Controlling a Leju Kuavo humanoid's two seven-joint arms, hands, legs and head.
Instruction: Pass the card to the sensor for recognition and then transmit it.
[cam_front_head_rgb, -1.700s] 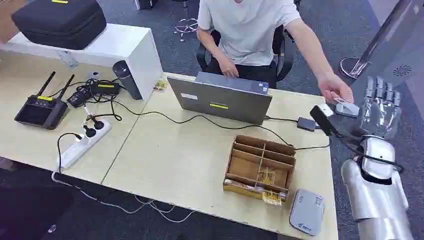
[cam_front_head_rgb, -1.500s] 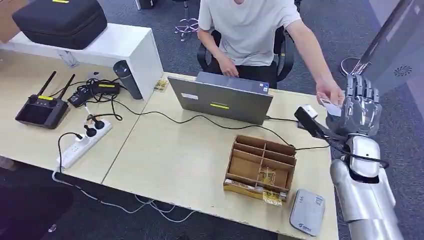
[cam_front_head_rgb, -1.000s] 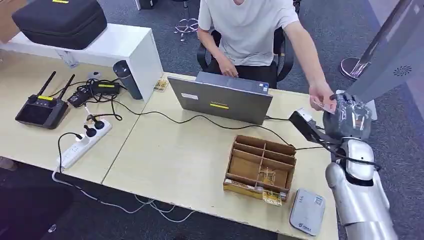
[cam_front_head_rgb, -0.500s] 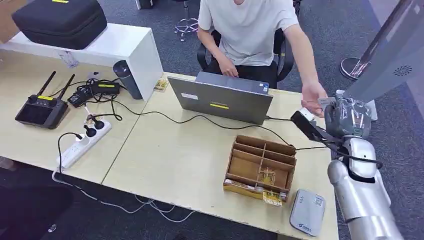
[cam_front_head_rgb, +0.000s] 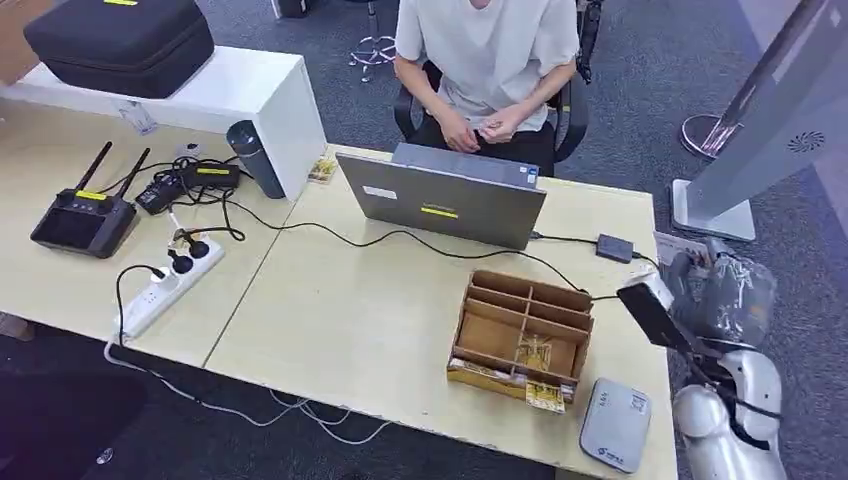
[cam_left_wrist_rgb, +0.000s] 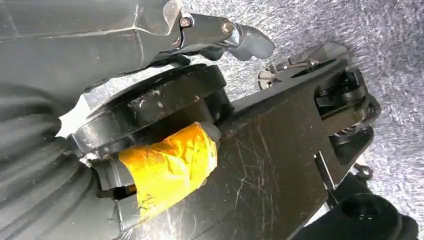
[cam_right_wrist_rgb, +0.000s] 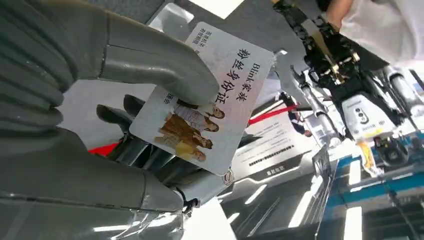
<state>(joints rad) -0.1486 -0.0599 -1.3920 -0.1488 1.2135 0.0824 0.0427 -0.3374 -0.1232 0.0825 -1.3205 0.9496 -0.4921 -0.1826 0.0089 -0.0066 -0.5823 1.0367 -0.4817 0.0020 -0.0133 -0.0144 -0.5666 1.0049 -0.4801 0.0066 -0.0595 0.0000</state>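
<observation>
A printed card (cam_right_wrist_rgb: 202, 102) is sitting pinched between the thumb and the fingers (cam_right_wrist_rgb: 150, 70) of the robot's right hand (cam_front_head_rgb: 722, 292), off the right end of the counter (cam_front_head_rgb: 380, 320) and above the grey carpet. The grey sensor pad (cam_front_head_rgb: 614, 424) is lying flat near the counter's front corner, beside a wooden divider box (cam_front_head_rgb: 522, 335). The hold looks secure, so the card is unlikely to be slipping or twisting on the way across. A seated person (cam_front_head_rgb: 488, 60) is waiting behind a laptop (cam_front_head_rgb: 440, 200). The left hand (cam_left_wrist_rgb: 30, 125) is hanging low; whether its fingers are clenched, I cannot tell.
</observation>
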